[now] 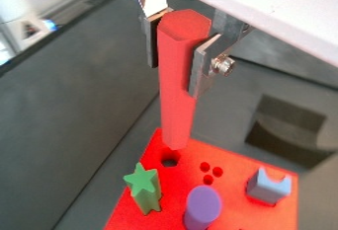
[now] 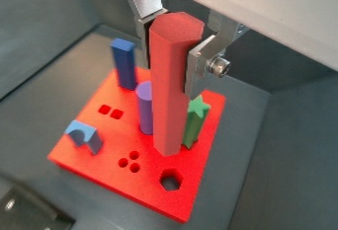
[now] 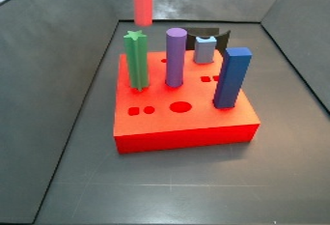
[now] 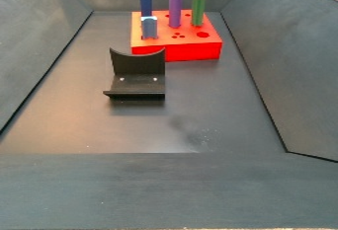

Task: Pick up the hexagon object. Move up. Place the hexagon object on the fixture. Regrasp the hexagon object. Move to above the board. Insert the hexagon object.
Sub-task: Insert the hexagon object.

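Note:
My gripper is shut on the top of the hexagon object, a long red prism hanging upright; both wrist views show it. Its lower end hovers over the red board, just above a dark hole beside the green star peg. In a side view the peg hangs above the board's far left corner, and the gripper is out of frame. The black fixture stands empty on the floor in front of the board.
The board holds a green star peg, a purple round peg, a tall blue peg and a short grey-blue peg. Dark sloping walls enclose the floor on all sides.

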You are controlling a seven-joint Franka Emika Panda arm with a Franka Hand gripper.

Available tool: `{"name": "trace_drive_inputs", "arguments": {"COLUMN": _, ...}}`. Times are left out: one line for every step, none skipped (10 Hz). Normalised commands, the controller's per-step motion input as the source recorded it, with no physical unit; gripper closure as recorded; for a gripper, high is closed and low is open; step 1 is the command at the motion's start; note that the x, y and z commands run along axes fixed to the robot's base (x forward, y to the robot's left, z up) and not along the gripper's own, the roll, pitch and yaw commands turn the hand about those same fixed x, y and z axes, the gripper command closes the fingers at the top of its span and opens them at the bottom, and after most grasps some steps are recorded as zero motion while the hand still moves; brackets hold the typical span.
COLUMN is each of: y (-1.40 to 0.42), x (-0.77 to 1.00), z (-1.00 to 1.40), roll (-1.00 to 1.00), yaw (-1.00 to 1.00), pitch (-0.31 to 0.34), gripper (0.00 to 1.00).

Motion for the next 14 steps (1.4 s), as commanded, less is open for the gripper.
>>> {"name": "trace_drive_inputs", "arguments": {"y": 0.0, "x": -0.11, "z": -0.49, "roll": -0.14, "yaw": -0.76, "pitch": -0.084, "gripper": 1.0}}
{"name": "trace_drive_inputs", "arguments": {"y": 0.09, "x": -0.24, "z": -0.47, "roll": -0.23, "yaw": -0.57, "pitch": -0.179, "gripper": 1.0}}
{"name": "trace_drive_inputs", "arguments": {"y": 0.18, "x": -0.19, "z": -0.47, "roll": -0.23, "yaw": -0.31, "pitch": -0.249, "gripper": 1.0}}
{"name": "trace_drive_inputs", "arguments": {"y": 0.13, "x": -0.07, "z": -0.56, "roll": -0.16, "yaw": -0.1, "pitch": -0.216, "gripper": 1.0}}
{"name": "trace_drive_inputs", "arguments": {"y": 0.23, "x": -0.01, "z": -0.62, "roll": -0.14, "yaw": 0.0, "pitch": -0.22, "gripper": 1.0}}
{"name": "trace_drive_inputs", "arguments": {"y": 0.2, "x": -0.04, "z": -0.59, "roll": -0.12, "yaw": 0.0, "pitch": -0.157, "gripper": 1.0}}
{"name": "trace_drive_inputs", "arguments": {"y": -0.02, "x": 0.0, "z": 0.0, "roll": 0.0, "yaw": 0.02, "pitch": 0.0, "gripper": 1.0}}
{"name": "trace_drive_inputs", "arguments": {"y": -0.03, "x": 0.0, "z": 0.0, "roll": 0.0, "yaw": 0.0, "pitch": 0.0, "gripper": 1.0}}
{"name": "trace_drive_inputs", "arguments": {"y": 0.0, "x": -0.11, "z": -0.15, "roll": 0.05, "yaw": 0.0, "pitch": 0.0, "gripper": 1.0}}
{"name": "trace_drive_inputs", "arguments": {"y": -0.02, "x": -0.23, "z": -0.32, "roll": 0.04, "yaw": 0.0, "pitch": -0.203, "gripper": 1.0}}
{"name": "trace_drive_inputs", "arguments": {"y": -0.11, "x": -0.03, "z": -0.02, "roll": 0.07, "yaw": 0.0, "pitch": 0.0, "gripper": 1.0}}
{"name": "trace_drive_inputs", "arguments": {"y": -0.1, "x": -0.03, "z": 0.0, "roll": 0.04, "yaw": 0.0, "pitch": 0.007, "gripper": 1.0}}
{"name": "trace_drive_inputs", "arguments": {"y": -0.15, "x": -0.15, "z": -0.09, "roll": 0.11, "yaw": 0.0, "pitch": -0.14, "gripper": 1.0}}
{"name": "trace_drive_inputs", "arguments": {"y": -0.1, "x": -0.17, "z": 0.0, "roll": 0.11, "yaw": 0.0, "pitch": -0.219, "gripper": 1.0}}
